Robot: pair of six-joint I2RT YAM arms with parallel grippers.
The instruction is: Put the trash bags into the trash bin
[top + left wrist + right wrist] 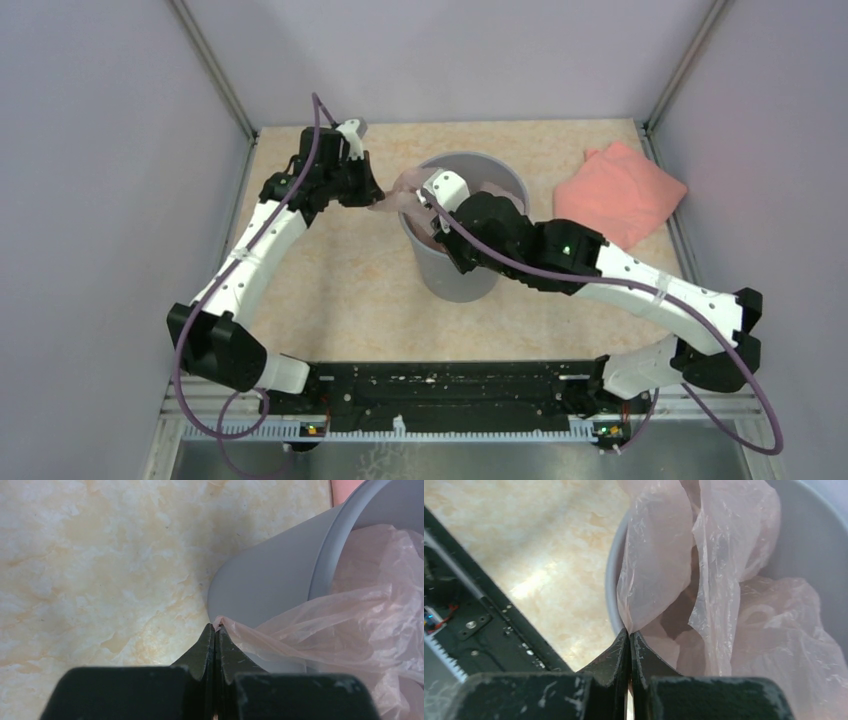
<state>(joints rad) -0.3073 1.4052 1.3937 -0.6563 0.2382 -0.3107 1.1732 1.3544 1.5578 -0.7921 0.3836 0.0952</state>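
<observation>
at the left, the left gripper (pixel 215 628) is clenched just outside the wall of the grey bin (pixel 455 275), its tips nipping a corner of the thin pink bag (pixel 350 620), so that this edge lies stretched over the rim and down the outside. moving right, most of the bag sits crumpled inside the bin, which stands upright near the middle of the table (pixel 340 270). over the near side of the bin's mouth the right gripper (pixel 629 632) is closed tight too, and a fold of the film runs straight into its tips, so it looks to be grasping the bag there. at the far right a salmon cloth bundle (pixel 618 192) lies well apart, untouched. the step in hand seems to be spreading the bag's mouth over the rim to line the bin: the bag is largely in, with edges hanging out. next, each pinched edge likely needs pulling outward and down over the outside of the rim before letting go; a sideways tug could drag or tip the bin, and the film may cling to the fingers.
</observation>
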